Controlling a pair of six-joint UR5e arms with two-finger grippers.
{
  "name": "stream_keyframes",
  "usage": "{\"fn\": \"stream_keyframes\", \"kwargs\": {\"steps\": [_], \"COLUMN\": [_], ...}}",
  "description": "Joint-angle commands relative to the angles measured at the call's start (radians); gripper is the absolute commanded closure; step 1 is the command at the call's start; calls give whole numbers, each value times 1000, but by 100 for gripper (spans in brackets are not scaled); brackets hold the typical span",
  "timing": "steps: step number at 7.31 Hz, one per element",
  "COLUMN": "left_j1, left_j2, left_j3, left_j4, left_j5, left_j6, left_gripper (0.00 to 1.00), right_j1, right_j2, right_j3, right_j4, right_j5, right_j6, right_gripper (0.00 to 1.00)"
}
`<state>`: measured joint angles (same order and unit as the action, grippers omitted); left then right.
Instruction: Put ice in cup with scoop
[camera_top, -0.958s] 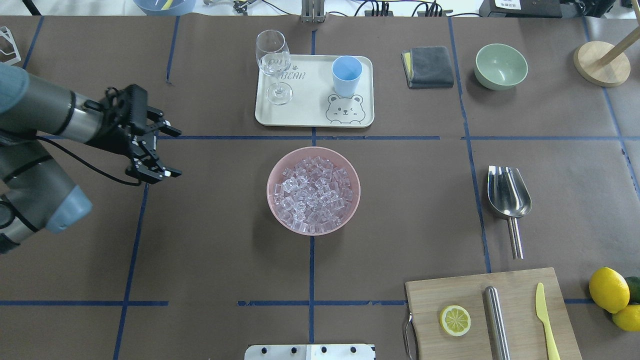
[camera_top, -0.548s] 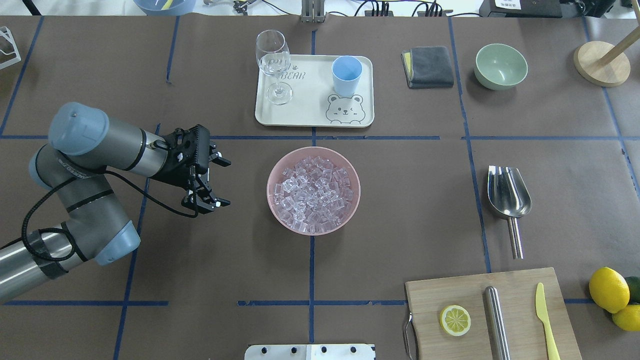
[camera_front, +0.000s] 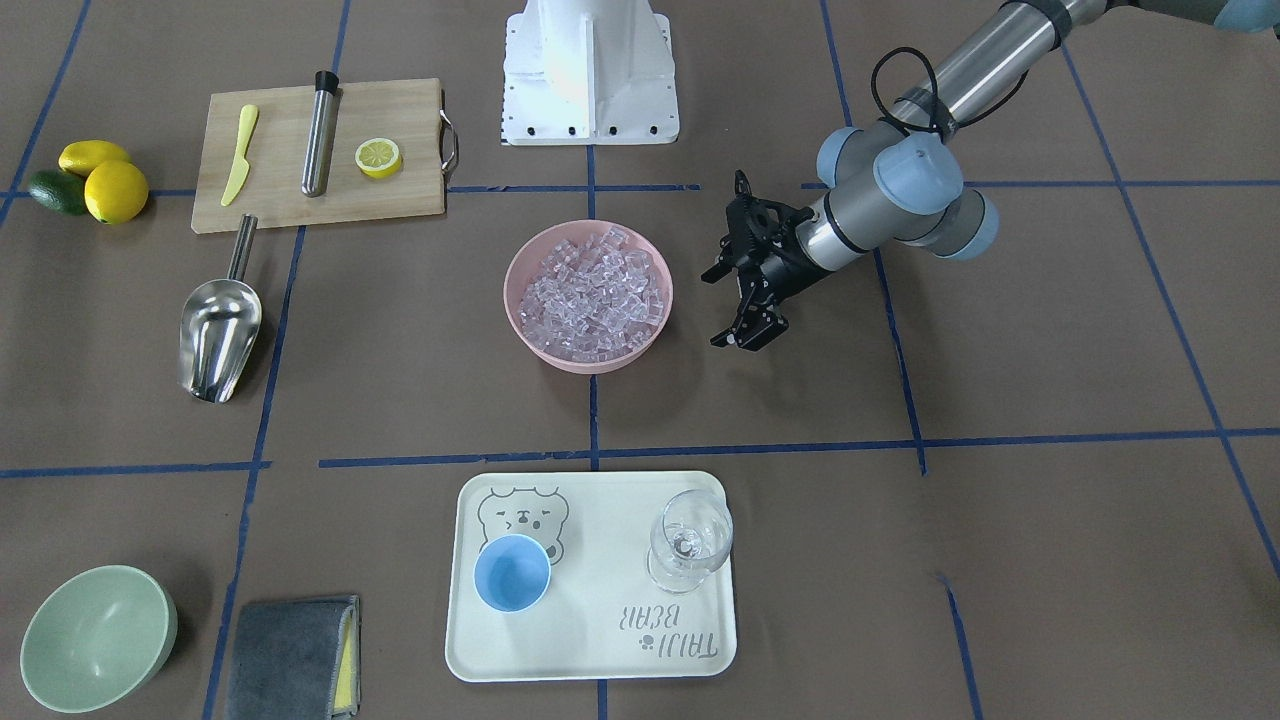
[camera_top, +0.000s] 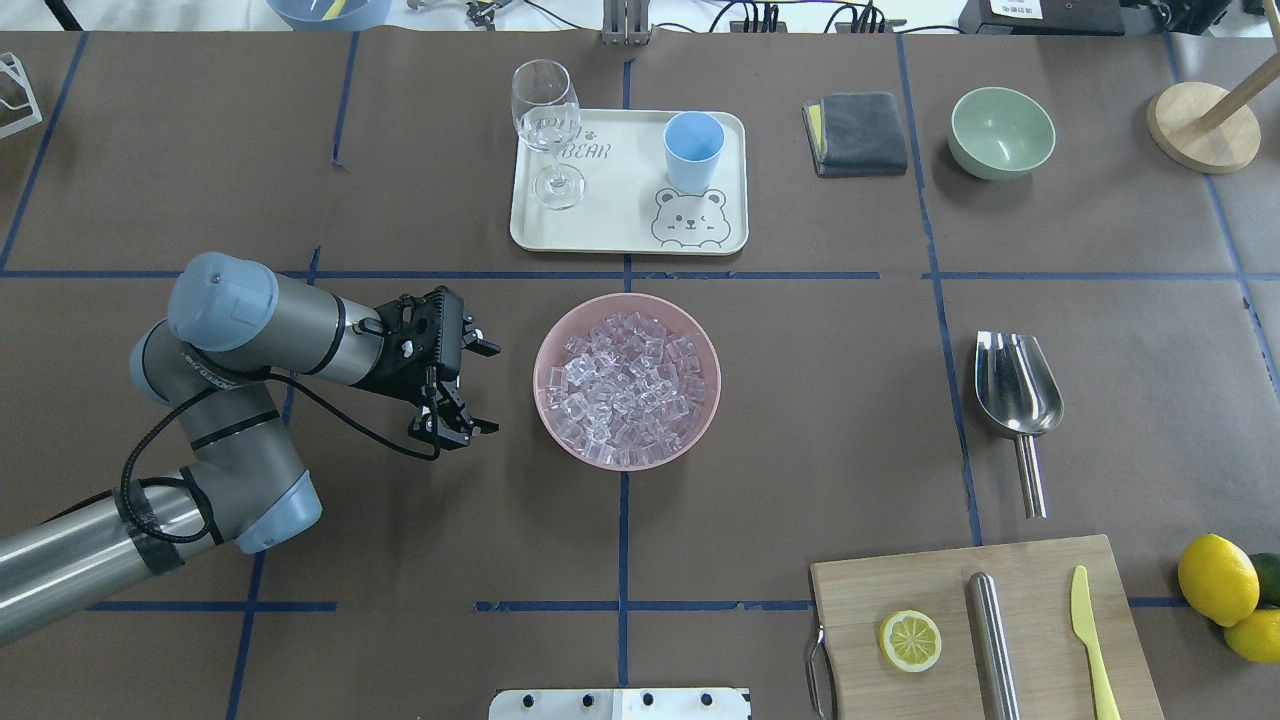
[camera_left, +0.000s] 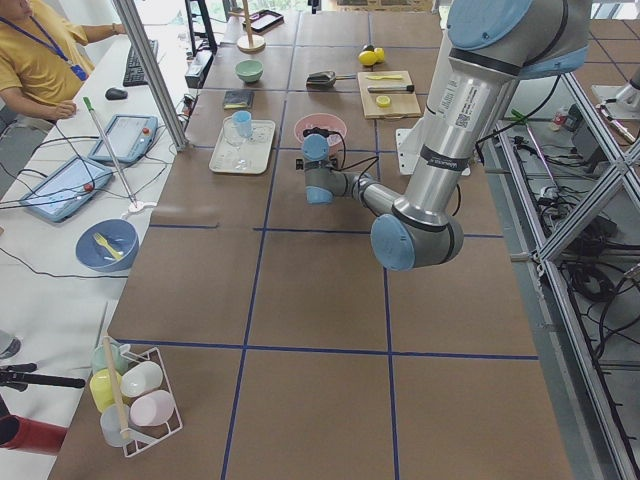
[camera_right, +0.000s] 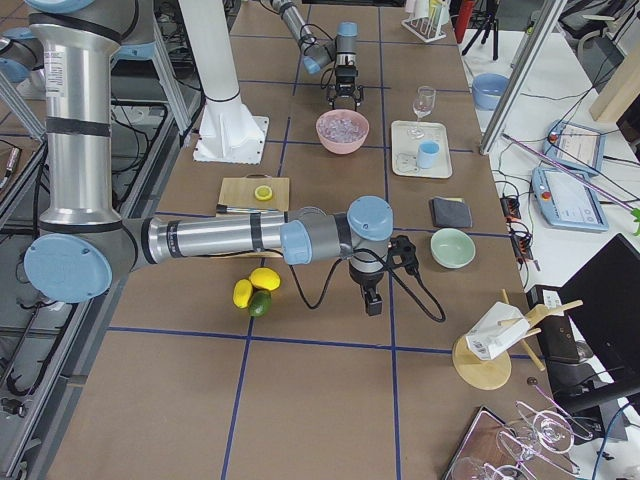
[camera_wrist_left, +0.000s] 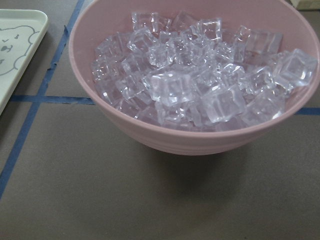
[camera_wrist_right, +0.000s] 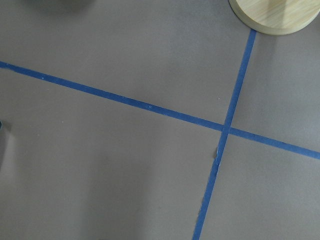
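Observation:
The ice is heaped in a pink bowl at the table's middle; it also fills the left wrist view. My left gripper is open and empty, just left of the bowl and facing it, apart from it. The light-blue cup stands upright on a cream bear tray beyond the bowl. The steel scoop lies on the table far right, handle toward me. My right gripper shows only in the exterior right view, over bare table; it is open and empty.
A wine glass stands on the tray's left. A grey cloth, green bowl and wooden stand lie at back right. A cutting board with lemon slice, steel tube and knife is front right, lemons beside it.
My left arm has swung right across the table, bringing the open gripper from the far left up close to the pink bowl. Nothing else moved.

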<state>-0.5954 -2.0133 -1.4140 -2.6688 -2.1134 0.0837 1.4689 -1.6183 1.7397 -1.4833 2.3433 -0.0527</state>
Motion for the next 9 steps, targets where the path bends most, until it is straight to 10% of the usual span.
{"fn": "stream_keyframes", "kwargs": {"steps": [1, 9], "left_j1": [38, 52], "left_j2": [-34, -56], "left_j3": [24, 95], "left_j4": [-10, -181], "left_j5": [29, 105], "left_j6": [-36, -93], "left_gripper": [0, 0], "right_j1": [-7, -151], "right_j2": [0, -2], "right_j3": [7, 144], "right_j4": [0, 1], "right_j5": [1, 1], "right_j6": [2, 248], "right_gripper": [0, 0]}}
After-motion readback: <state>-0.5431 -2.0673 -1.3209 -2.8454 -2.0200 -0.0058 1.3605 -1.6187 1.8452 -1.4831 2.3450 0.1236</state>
